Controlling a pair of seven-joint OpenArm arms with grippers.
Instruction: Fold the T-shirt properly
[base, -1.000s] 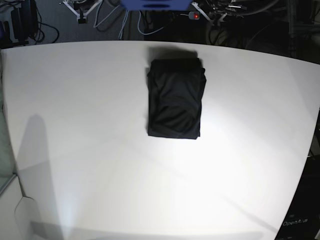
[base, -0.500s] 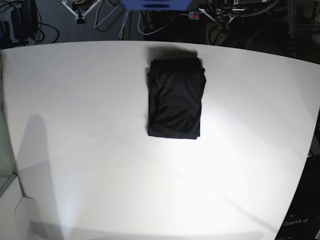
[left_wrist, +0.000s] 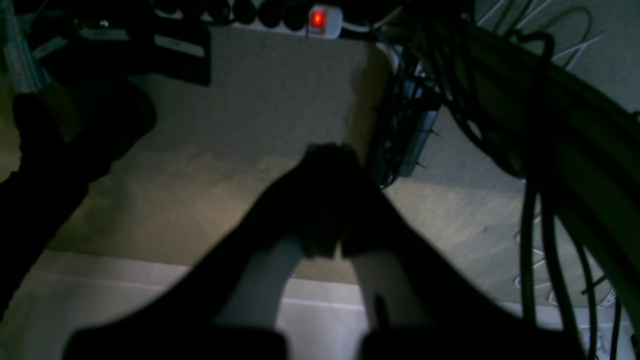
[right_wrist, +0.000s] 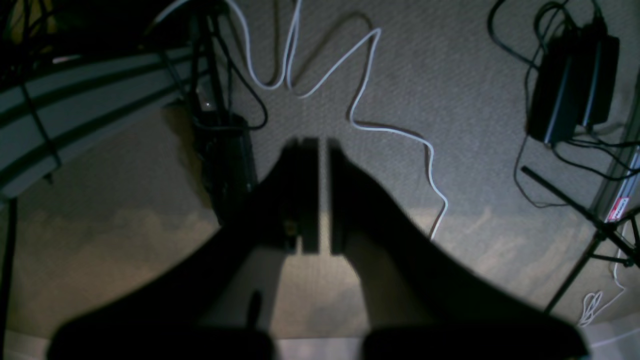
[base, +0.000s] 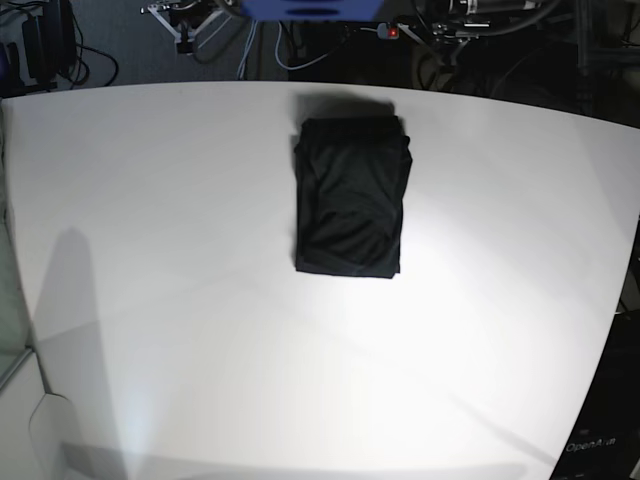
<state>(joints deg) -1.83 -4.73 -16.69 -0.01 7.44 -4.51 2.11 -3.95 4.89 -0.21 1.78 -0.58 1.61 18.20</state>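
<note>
Base view: the black long-sleeved T-shirt of soft matte knit (base: 352, 198) lies folded into a compact upright rectangle on the white flat table (base: 180, 300), near the far edge, about mid-width. No arm is over the table. Dark floor with cables behind the far edge.

Left wrist view: left gripper (left_wrist: 327, 200) is dark and blurred, jaws clenched together with nothing between them, hanging over grey carpet floor (left_wrist: 260, 100). A white power strip with a glowing red switch (left_wrist: 320, 19) sits at the top, a bundle of black cables (left_wrist: 525, 125) to the right. The shirt is out of this view.

Right wrist view: right gripper (right_wrist: 322, 195) has jaws nearly together, a thin slit between them, grasping nothing. A white cable (right_wrist: 360, 100) snakes across the carpet; black power bricks (right_wrist: 570, 85) at upper right. No shirt here.
</note>
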